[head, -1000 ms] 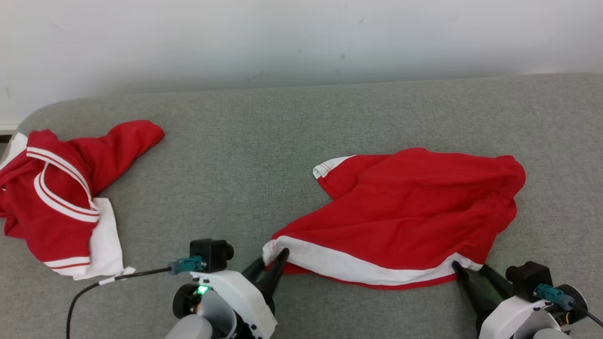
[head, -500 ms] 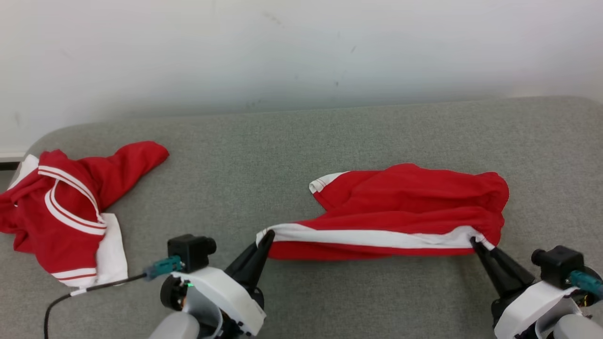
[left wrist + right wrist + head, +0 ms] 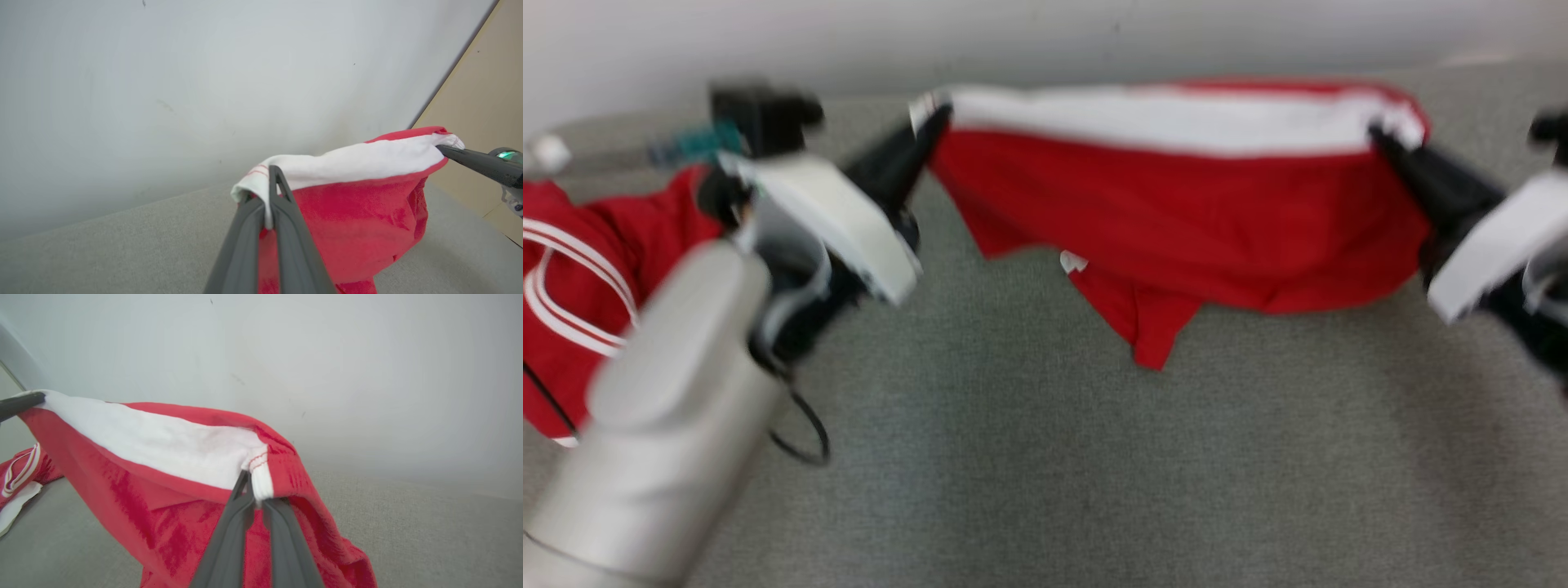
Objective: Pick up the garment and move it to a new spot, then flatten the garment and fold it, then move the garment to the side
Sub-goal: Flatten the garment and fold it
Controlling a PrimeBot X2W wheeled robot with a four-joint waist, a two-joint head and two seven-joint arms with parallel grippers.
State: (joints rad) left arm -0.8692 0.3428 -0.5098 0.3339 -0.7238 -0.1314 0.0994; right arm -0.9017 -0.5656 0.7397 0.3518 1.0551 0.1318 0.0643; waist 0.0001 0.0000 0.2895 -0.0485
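Left claw (image 3: 934,121) and right claw (image 3: 1379,137) now raised, garment (image 3: 1176,204) lifted off grey fabric surface (image 3: 1094,457) where it lay second ago. Left claw pressed together, pinching left corner of white hem (image 3: 1168,122); right claw clamped tight on right corner. Hem taut between them; red body hangs below, lowest tip near surface, contact unclear. Second red garment (image 3: 572,269) lies at left, well apart.

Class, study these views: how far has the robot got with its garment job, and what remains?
Done: left gripper and right gripper are shut on the garment at its white hem; it hangs between them, raised. In hand: the move. Left: laying it on the cushion, flattening, folding, moving aside.
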